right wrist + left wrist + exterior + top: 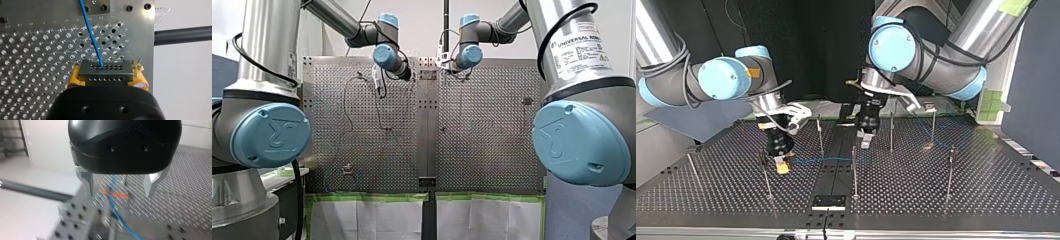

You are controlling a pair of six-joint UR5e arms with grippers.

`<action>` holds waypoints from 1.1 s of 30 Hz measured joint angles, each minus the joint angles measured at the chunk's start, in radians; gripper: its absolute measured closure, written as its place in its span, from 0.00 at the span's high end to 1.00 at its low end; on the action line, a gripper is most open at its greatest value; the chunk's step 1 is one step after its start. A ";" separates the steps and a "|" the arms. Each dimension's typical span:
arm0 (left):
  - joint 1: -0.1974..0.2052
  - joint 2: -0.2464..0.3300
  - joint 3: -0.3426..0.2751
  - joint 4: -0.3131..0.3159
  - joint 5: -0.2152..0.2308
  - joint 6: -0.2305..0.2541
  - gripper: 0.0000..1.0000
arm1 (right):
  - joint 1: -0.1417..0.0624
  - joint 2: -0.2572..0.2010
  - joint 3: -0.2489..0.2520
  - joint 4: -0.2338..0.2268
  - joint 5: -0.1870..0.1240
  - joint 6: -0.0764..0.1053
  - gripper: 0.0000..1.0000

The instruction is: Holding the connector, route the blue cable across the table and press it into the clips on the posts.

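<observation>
Although the front view leaves both sets of fingers lost behind the arms' blue wrist joints (387,55), the other views settle them. My right gripper (781,169) sits at about eight o'clock from the top view's middle, low over the table (986,190). Its yellow pads (75,77) are clamped on the grey connector (105,72). The right wrist view shows the connector's two rows of holes, with its lower part cut off by the gripper's black body. The blue cable (91,32) leaves one hole in the upper row and runs ahead over the perforated plate until the frame cuts it off. In the top view it runs from the connector toward three o'clock, up to the thin post (854,170) near the middle; beyond that its course is too faint to follow. My left gripper (120,192) hangs at about one o'clock of that post, above the table, its metal fingers (88,183) spread apart and holding nothing. Under them the left wrist view shows the cable and a blurred orange patch (117,194) that I cannot identify. Whether any clip holds the cable cannot be told.
</observation>
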 joint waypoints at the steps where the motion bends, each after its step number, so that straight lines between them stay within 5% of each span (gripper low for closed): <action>1: -0.007 0.007 0.000 0.005 -0.005 0.000 1.00 | 0.000 0.000 0.000 0.000 0.001 0.000 0.00; 8: -0.070 0.011 0.006 0.049 -0.053 -0.002 1.00 | -0.004 -0.016 0.000 0.001 0.003 -0.001 0.00; 17: -0.128 -0.028 0.056 0.031 -0.064 0.009 1.00 | -0.007 -0.033 0.000 0.002 0.003 -0.001 0.00; 33: -0.127 -0.156 0.186 0.008 -0.095 0.011 1.00 | -0.006 -0.033 0.000 0.002 0.003 -0.002 0.00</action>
